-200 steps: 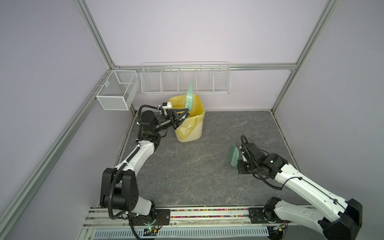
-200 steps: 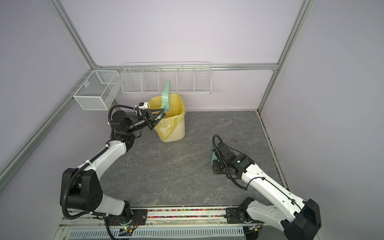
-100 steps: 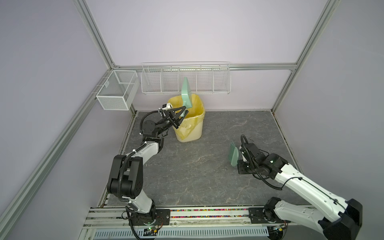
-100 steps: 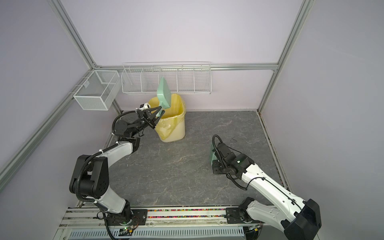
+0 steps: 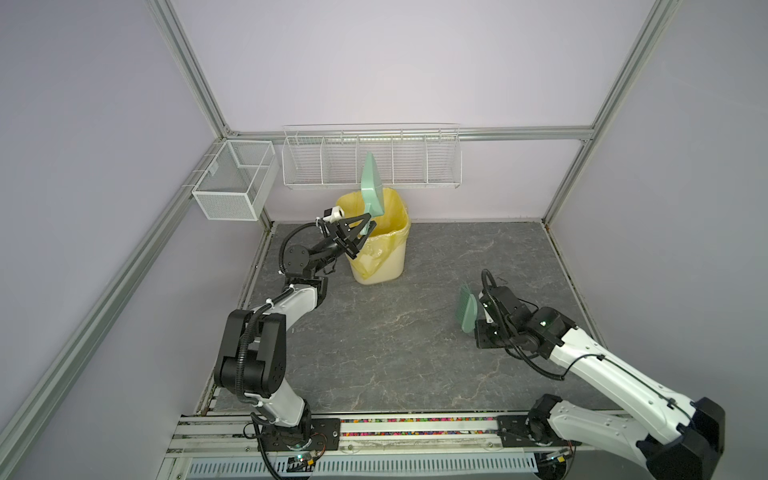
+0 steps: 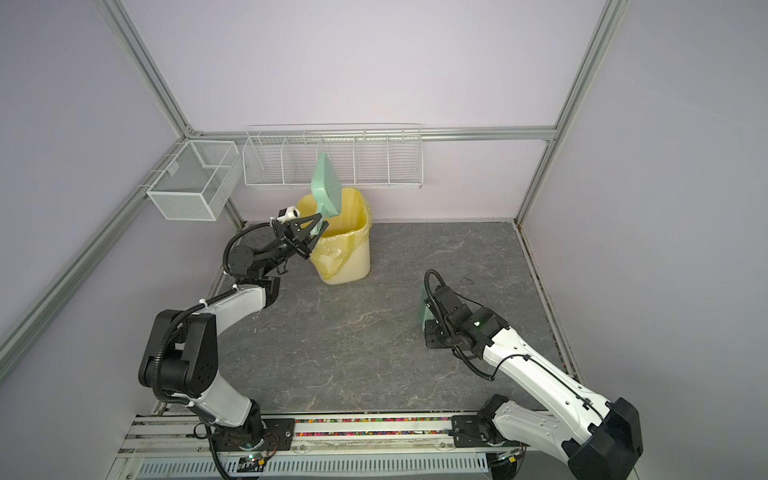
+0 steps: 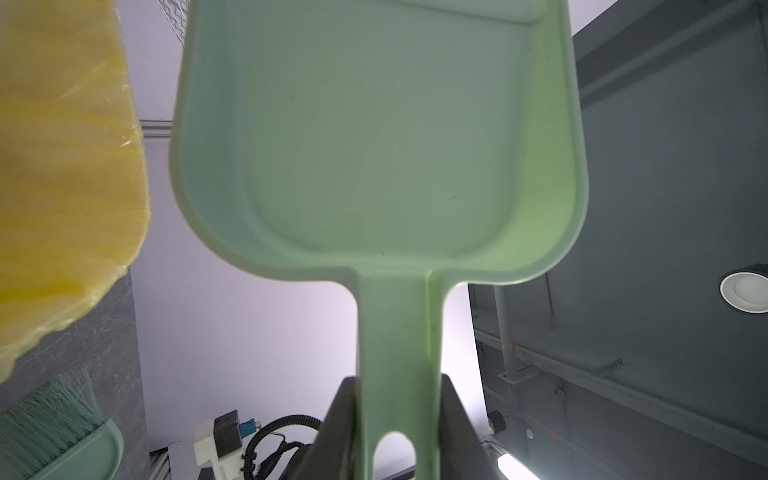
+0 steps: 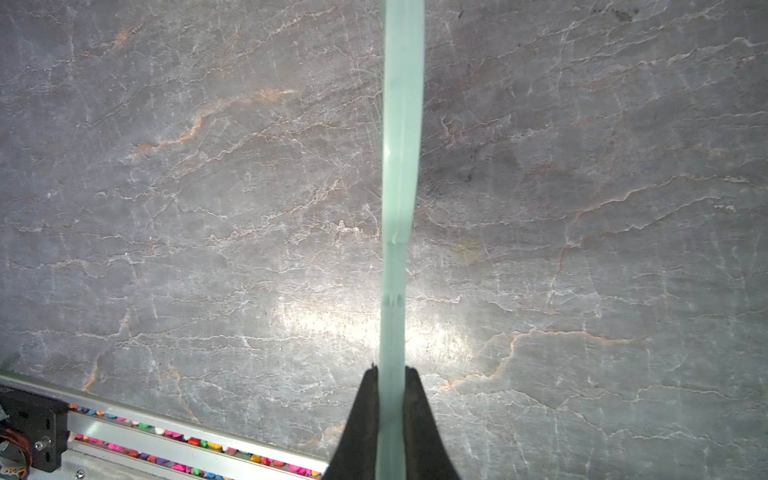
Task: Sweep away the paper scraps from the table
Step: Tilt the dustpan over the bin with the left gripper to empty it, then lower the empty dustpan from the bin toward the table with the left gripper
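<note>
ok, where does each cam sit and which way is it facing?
Top views: one stereo head, high at the front, looking down and back across the table; left arm and right arm show whole.
Left wrist: on the left arm, looking along the left gripper up the empty dustpan; only its fingers show.
Right wrist: on the right arm, looking down past the right gripper and brush at the table; only its fingers show.
Shared: left wrist and top views both catch bin, dustpan and brush.
</note>
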`<state>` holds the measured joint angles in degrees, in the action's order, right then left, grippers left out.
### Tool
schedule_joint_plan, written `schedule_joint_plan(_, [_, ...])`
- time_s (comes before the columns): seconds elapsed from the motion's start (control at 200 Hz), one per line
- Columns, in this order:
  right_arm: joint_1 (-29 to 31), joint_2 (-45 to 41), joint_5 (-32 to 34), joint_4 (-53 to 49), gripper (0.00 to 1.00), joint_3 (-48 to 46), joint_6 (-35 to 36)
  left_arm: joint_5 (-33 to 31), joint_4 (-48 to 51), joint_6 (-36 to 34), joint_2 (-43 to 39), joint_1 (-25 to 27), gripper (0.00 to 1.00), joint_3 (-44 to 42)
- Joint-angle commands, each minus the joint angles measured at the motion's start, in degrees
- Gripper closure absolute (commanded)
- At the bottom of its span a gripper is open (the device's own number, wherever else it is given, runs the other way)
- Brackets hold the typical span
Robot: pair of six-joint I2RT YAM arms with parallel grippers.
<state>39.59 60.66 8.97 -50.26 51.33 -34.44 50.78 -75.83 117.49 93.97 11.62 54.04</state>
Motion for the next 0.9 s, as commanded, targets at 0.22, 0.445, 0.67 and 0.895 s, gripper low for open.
schedule_joint_plan(0.22, [0.35,-1.59,0.15,1.51,0.93,0.31,-1.51,2.68,4.73,0.47,-5.8,-0.3,1.0,-1.05])
schedule_joint_plan(0.445, [-0.95,-4.35,4.19,-1.11,0.93,1.4,-1.17,5.37,20.21,-10.86,-11.34,1.43,1.0,-0.26])
schedule_joint_plan(0.67, [-3.56,-5.24,4.44,-3.38,0.93,3.05,0.79,5.37,48.29,-31.13,-17.9,5.29,1.0,4.32])
schedule_joint_plan(0.895, [-9.01,-4.88,1.89,-3.56,0.94,4.39,4.81,-1.19,82.95,-56.42,-22.32,11.5,1.0,15.17])
